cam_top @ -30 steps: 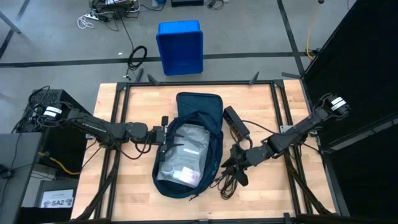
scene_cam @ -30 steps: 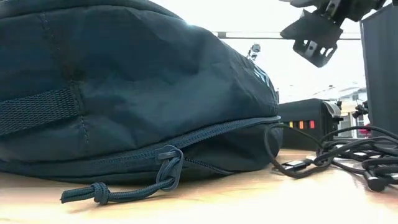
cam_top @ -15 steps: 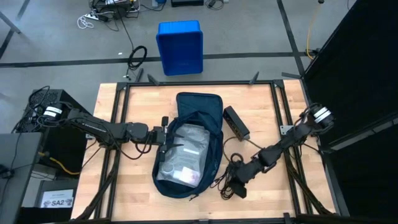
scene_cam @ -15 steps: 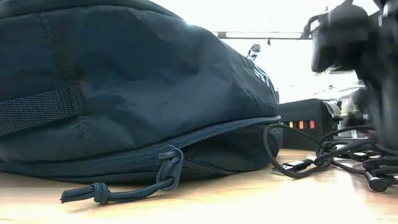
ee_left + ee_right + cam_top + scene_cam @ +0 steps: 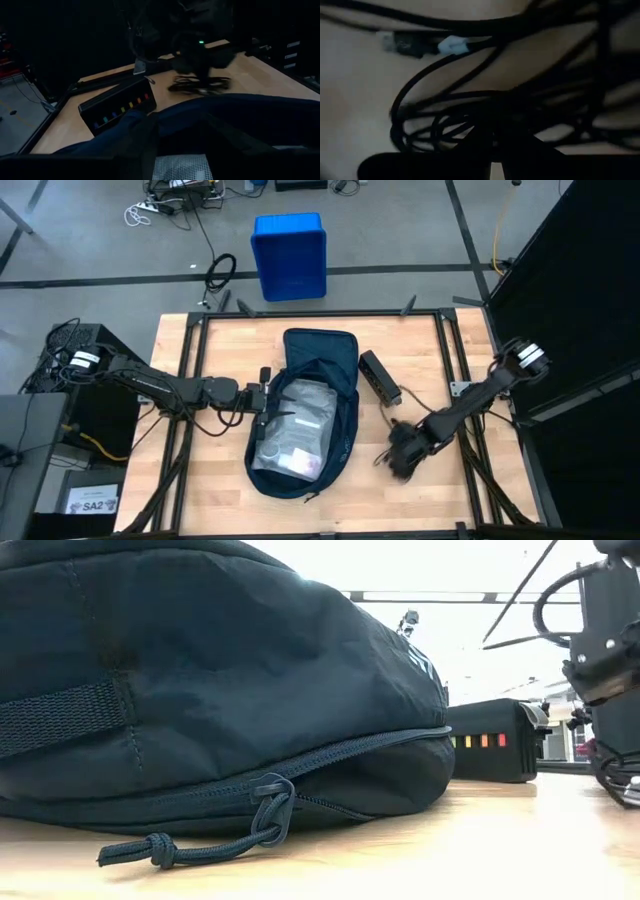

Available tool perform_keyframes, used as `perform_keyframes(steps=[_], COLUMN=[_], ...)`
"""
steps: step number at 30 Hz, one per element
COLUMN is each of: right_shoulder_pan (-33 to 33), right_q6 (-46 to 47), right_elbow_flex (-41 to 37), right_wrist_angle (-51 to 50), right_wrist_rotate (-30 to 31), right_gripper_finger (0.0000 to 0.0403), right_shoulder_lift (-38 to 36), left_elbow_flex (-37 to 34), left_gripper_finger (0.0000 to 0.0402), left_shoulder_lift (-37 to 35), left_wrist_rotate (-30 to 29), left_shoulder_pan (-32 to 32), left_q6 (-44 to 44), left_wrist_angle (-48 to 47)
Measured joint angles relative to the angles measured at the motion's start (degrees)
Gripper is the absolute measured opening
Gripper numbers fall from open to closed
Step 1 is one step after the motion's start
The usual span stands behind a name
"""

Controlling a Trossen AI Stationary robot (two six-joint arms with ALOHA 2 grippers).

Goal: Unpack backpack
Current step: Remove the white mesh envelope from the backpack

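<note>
The dark navy backpack (image 5: 305, 420) lies flat on the middle of the table with its main opening spread, and a clear plastic bag (image 5: 297, 425) lies inside it. My left gripper (image 5: 264, 402) is at the opening's left edge, part open. My right gripper (image 5: 405, 448) is low over the table to the right of the backpack, shut on a tangled bundle of black cables (image 5: 398, 460). A black box with coloured lights (image 5: 380, 377) rests on the table beyond the bundle. In the low view the backpack (image 5: 200, 680) fills the foreground. My left gripper reaches over the left edge of the backpack's opening (image 5: 144, 129), coming level from the table's left. The fabric stands up in a peak there. The fingers themselves are lost in the dark, so whether they hold anything cannot be told. My right gripper is shut on the cable bundle (image 5: 470, 112), coming from above and slanting down. Several strands cross in front of its fingers. The bundle's lower loops (image 5: 622, 785) lie on the table.
A bright blue plastic bin (image 5: 289, 255) stands on the floor beyond the table's far edge. A zipper pull cord (image 5: 200, 845) trails from the backpack onto the near table. Bare wood lies on the near right and far left of the table.
My right gripper dropped toward the near edge onto the cable bundle and then moved toward the table's right edge. The bundle slid with it, away from the backpack's right side.
</note>
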Motion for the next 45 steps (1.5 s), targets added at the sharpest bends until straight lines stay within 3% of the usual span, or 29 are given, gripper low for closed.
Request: perform_keyframes(steps=[8,17,21,24,26,28,31,35,38,45], right_shoulder_pan=[-0.70,-2.61,-1.79,-2.34,-4.04,-5.59,-7.71,-12.65,-16.09,-19.70], right_q6=[13.95,17.70,8.70,-12.46,-34.06,-54.03,-73.15,-78.21,-77.51,-78.03], right_elbow_flex=[-0.24,0.56,4.30,6.43,6.77,6.79,7.17,11.46,15.45,26.76], right_wrist_angle=[-26.10,-30.17,-23.82,-4.99,16.17,37.13,57.45,55.20,53.26,44.64], right_wrist_rotate=[12.13,35.02,50.67,58.36,56.44,50.87,43.63,36.43,28.78,21.23], right_gripper_finger=[0.0000,0.0001,0.0007,0.0009,0.0006,0.0002,0.0002,0.0015,0.0042,0.0172], right_shoulder_lift=[-10.00,-21.17,-25.17,-25.71,-23.90,-20.18,-13.04,-3.62,4.62,19.60], left_elbow_flex=[0.00,0.00,0.00,0.00,0.00,0.00,0.00,0.00,0.23,3.54], left_gripper_finger=[0.0119,0.0119,0.0119,0.0119,0.0119,0.0119,0.0119,0.0119,0.0119,0.0119], left_shoulder_lift=[-0.01,0.00,0.00,0.00,0.00,0.00,0.00,0.00,-0.20,-1.19], left_wrist_rotate=[0.00,0.00,0.00,0.00,0.00,0.00,0.00,0.00,0.00,-6.18], left_shoulder_pan=[-0.01,-0.01,-0.02,0.00,-0.01,-0.02,0.00,-0.01,-0.02,0.11], left_q6=[-0.02,-0.44,-0.44,-0.46,-0.46,-0.43,-0.22,-0.54,-1.50,-0.92], left_wrist_angle=[0.03,0.01,-0.07,-0.09,-0.09,-0.09,-0.09,-0.90,-7.20,-22.42])
